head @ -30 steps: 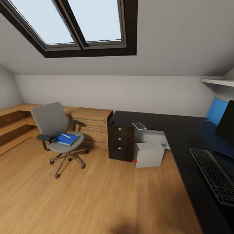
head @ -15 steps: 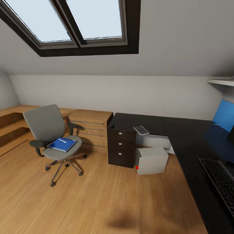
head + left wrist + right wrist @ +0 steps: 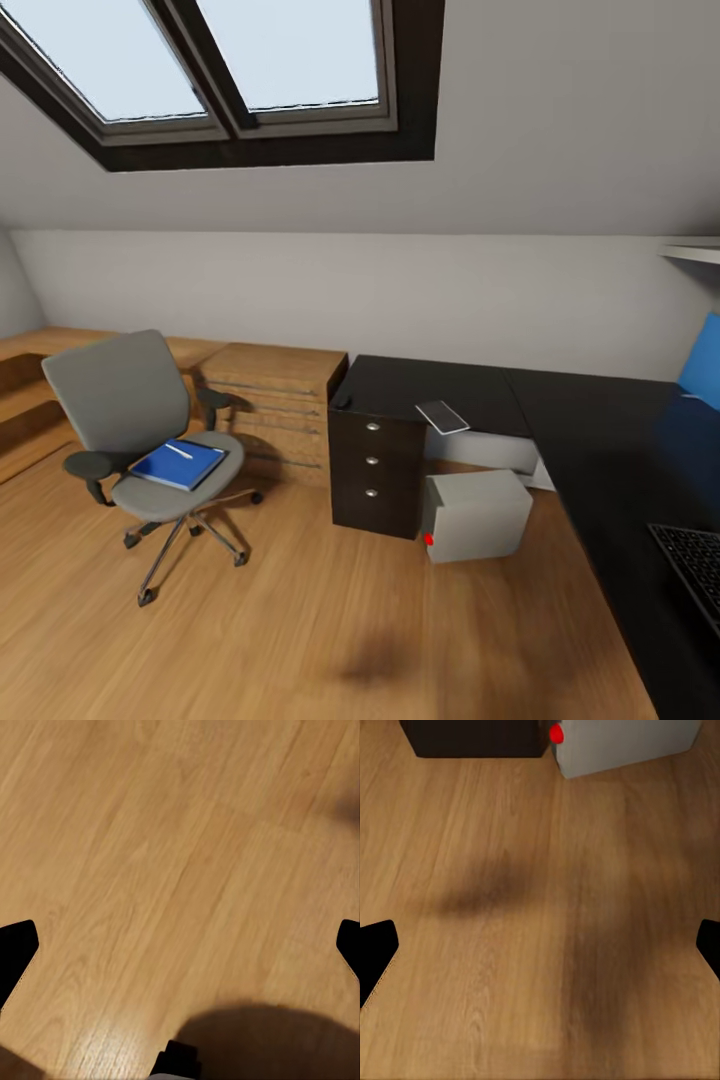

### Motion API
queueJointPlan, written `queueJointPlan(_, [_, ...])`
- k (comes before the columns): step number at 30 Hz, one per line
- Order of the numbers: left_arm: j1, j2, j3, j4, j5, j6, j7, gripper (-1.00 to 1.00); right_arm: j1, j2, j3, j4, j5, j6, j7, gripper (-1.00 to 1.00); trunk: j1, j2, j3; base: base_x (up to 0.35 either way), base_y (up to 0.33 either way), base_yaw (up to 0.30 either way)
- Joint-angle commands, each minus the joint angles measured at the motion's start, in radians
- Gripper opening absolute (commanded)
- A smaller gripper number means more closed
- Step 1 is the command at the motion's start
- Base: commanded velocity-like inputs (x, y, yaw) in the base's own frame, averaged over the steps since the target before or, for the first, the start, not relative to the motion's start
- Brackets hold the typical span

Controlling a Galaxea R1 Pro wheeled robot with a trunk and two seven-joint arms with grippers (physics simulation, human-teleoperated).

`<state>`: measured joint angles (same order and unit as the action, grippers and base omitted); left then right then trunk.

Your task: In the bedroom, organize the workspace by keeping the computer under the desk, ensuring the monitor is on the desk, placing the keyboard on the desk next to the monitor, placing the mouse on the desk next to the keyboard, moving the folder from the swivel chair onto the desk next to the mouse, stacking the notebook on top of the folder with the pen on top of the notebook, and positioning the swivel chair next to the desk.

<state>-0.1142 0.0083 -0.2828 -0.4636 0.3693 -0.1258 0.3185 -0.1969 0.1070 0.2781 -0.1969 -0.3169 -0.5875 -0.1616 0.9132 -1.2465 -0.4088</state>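
The grey swivel chair (image 3: 135, 415) stands on the floor at the left, away from the desk (image 3: 600, 440). The blue folder (image 3: 178, 465) lies on its seat with the whitish pen (image 3: 180, 451) on top. The pale notebook (image 3: 443, 416) rests on the glossy black desk top above the drawer unit (image 3: 375, 470). The grey computer (image 3: 478, 515), with its red button, stands on the floor beside the drawers and shows again as the computer (image 3: 622, 746). A corner of the keyboard (image 3: 695, 575) sits at the right edge. The monitor is out of view. My left gripper (image 3: 180, 952) and right gripper (image 3: 540, 952) hang open over bare floor.
A light wooden dresser (image 3: 275, 400) and low wooden shelving (image 3: 30, 350) line the back wall under the sloped ceiling with its skylight (image 3: 230, 70). A blue panel (image 3: 703, 375) stands at the right edge above the desk. Wood floor (image 3: 330, 640) stretches ahead of me.
The whole picture has spread outward as the camera moved forward: the chair has drifted left, the keyboard and blue panel right, and the dark screen has left the picture. The things themselves have not moved.
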Motion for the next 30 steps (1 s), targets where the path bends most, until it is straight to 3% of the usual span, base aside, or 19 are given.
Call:
queueJointPlan(1, [-0.001, 0.001, -0.008, 0.0, 0.01, -0.005, 0.007, 1.0, -0.001, 0.0, 0.009, 0.001, -0.007, -0.003, -0.006, 1.0, 0.001, -0.001, -0.001, 0.334, 0.093, 0.0])
queueJointPlan(26, [-0.001, 0.001, -0.006, -0.009, 0.009, -0.007, 0.008, 1.0, -0.001, 0.0, 0.013, -0.001, -0.007, -0.003, -0.005, 1.0, 0.001, -0.001, -0.001, 0.334, 0.143, 0.0])
queueJointPlan(29, [-0.001, 0.001, -0.007, -0.08, 0.008, -0.007, 0.006, 1.0, -0.001, 0.002, 0.016, -0.017, -0.007, -0.002, -0.007, 1.0, 0.001, -0.001, -0.001, 0.334, 0.155, 0.0])
queueJointPlan(30, [-0.001, 0.003, -0.007, -0.138, 0.007, -0.005, 0.005, 1.0, -0.001, 0.002, 0.016, -0.042, -0.007, 0.001, -0.01, 1.0, 0.001, -0.001, -0.001, 0.334, 0.155, 0.0])
